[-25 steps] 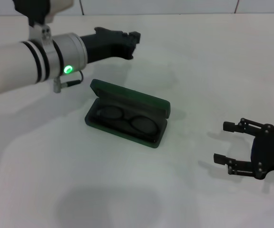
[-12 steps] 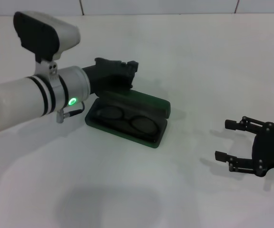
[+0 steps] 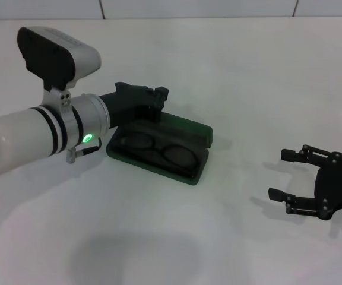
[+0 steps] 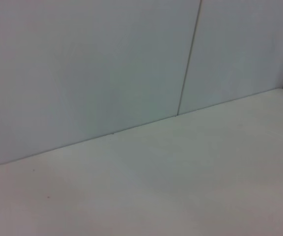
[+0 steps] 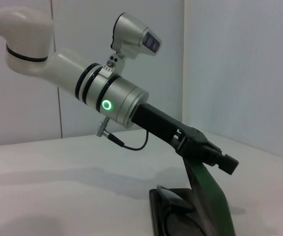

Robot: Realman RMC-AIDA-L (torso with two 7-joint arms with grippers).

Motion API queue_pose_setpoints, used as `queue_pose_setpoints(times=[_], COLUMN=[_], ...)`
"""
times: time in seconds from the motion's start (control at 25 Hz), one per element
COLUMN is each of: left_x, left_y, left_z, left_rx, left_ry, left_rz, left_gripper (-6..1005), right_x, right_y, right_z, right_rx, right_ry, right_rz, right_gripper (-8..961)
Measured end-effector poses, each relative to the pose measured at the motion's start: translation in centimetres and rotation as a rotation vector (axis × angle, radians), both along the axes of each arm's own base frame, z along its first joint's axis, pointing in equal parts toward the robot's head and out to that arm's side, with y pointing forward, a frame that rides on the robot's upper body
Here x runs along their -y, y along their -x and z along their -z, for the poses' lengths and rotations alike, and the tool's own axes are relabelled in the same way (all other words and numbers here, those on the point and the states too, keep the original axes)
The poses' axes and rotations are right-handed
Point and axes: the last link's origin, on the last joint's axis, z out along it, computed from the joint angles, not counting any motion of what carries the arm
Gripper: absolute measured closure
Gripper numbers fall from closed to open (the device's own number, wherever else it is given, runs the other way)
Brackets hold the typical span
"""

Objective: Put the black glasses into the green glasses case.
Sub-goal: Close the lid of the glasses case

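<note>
Two hands are in view. At four o'clock the right hand (image 3: 304, 178) is parked just above the tabletop (image 3: 260, 77), fingers apart. Centrally, the black glasses (image 3: 159, 149) are seen already inside the green glasses case (image 3: 186, 130). At eleven o'clock the left hand (image 3: 158, 98), fingers together, has been lowered onto the raised lid; closing is judged underway.

Lab-like test booth, white table (image 3: 248, 71), panelled walls (image 4: 92, 64)
</note>
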Motion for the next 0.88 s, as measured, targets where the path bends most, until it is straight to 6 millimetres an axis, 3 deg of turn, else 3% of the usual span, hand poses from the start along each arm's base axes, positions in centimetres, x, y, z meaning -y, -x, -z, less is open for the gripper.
queue_pose_setpoints(times=[0.52, 0.88], left_x=[0.7, 1.8], left_y=[0.5, 1.9], left_z=[0.1, 0.1], left_rx=[0.019, 0.001], left_ry=[0.038, 0.041], left_rz=[-0.012, -0.036], left_gripper=[944, 944], right_x=[-0.3, -0.4], right_y=[0.2, 0.2], right_z=[0.0, 0.0], right_rx=[0.002, 0.005], right_ry=[-0.001, -0.003], right_rz=[-0.008, -0.006], right_gripper=[155, 155])
